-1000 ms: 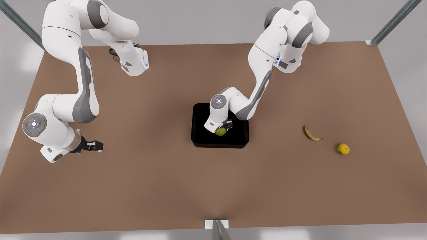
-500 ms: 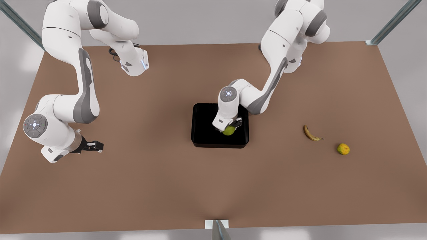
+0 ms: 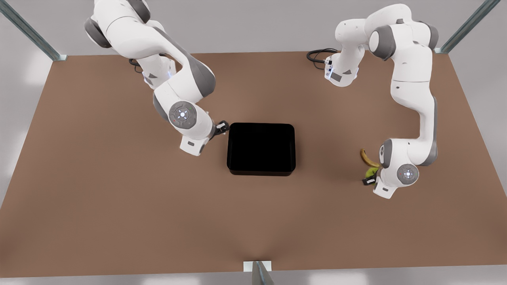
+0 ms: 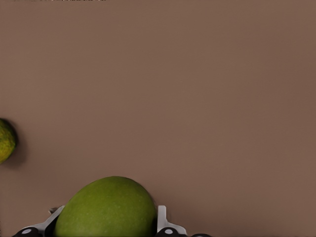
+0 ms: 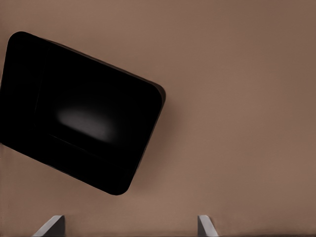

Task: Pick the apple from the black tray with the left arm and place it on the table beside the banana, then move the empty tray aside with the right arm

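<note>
**Apple held beside the banana, tray empty at mid-worktop**

The apple (image 3: pixel 371 172) is gripped by the left gripper (image 3: pixel 370 177) on the front view's right, just beside the lower end of the banana (image 3: pixel 368 158). In the left wrist view the apple (image 4: pixel 106 207) is seen clamped between the two light fingers (image 4: pixel 164 224), so the jaws are closed on it, with bare brown worktop (image 4: pixel 197 89) beyond. Whether the apple touches the worktop cannot be told. A yellow-orange fruit (image 4: pixel 5 140) is caught at the edge of that view, near the apple but apart from it.

The black tray (image 3: pixel 261 149) is seen empty and flat at the middle of the worktop (image 3: pixel 119 206), well apart from the banana. The right gripper (image 3: pixel 222 127) is placed at the tray's upper corner on the front view's left, just beside the rim; contact cannot be told. In the right wrist view the tray (image 5: pixel 79 111) is shown with nothing in it, and the two fingertips (image 5: pixel 49 226) are held wide apart, so the jaws are open with only worktop between them.
</note>
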Controlling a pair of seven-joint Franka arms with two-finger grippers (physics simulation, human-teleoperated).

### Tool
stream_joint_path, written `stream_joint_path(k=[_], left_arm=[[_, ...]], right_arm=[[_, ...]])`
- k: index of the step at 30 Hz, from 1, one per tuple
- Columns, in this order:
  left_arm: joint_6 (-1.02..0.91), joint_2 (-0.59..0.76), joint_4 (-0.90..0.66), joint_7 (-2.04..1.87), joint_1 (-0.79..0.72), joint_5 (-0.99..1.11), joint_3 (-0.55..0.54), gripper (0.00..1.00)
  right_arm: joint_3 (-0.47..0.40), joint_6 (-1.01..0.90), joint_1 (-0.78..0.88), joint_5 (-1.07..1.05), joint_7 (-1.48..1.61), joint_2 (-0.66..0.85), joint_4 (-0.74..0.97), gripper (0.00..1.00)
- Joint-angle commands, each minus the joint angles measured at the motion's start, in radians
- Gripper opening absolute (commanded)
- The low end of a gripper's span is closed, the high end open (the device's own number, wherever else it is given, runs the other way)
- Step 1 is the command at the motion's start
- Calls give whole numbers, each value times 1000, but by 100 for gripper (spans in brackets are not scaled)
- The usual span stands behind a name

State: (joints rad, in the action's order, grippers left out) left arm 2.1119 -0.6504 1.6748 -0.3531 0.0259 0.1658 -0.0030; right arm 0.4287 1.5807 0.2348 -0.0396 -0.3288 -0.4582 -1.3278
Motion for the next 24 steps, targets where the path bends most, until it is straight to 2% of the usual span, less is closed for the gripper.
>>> stream_joint_path(k=[1,2,6,7,8,9,10,11,12,13,15,16,24], left_arm=[[59,-5,-3,620,6,3,1,100],[59,-3,-3,620,6,3,3,100],[48,12,-12,600,6,1,4,100],[-26,98,-46,571,0,0,1,100],[-176,153,-148,568,0,-23,-6,100],[-403,164,-325,554,0,-146,0,100],[-513,195,-394,554,-3,-147,-5,100],[-535,256,-388,553,-7,-147,-12,100],[-543,270,-389,520,-12,-158,-32,100],[-544,291,-386,265,-12,-155,-92,100],[-538,330,-334,273,-11,-150,-106,100],[-448,394,-227,292,0,-158,-101,100],[-431,396,-244,295,-6,-146,-106,100]], right_arm=[[8,51,6,-19,-771,-11,-4,97],[47,77,8,-8,-828,-13,-20,97],[90,238,18,49,-903,-11,-178,98],[90,283,12,64,-898,-13,-215,98],[88,300,9,110,-894,-14,-248,99],[90,335,3,124,-891,-13,-278,100],[88,337,-2,124,-872,-13,-286,100],[88,338,-11,124,-868,-14,-297,100],[88,338,-11,122,-877,-22,-297,100],[88,343,-11,119,-891,-23,-295,100],[88,375,-9,122,-911,-59,-295,100],[88,392,-8,122,-915,-76,-295,100],[111,458,-8,259,-897,-211,-304,100]])
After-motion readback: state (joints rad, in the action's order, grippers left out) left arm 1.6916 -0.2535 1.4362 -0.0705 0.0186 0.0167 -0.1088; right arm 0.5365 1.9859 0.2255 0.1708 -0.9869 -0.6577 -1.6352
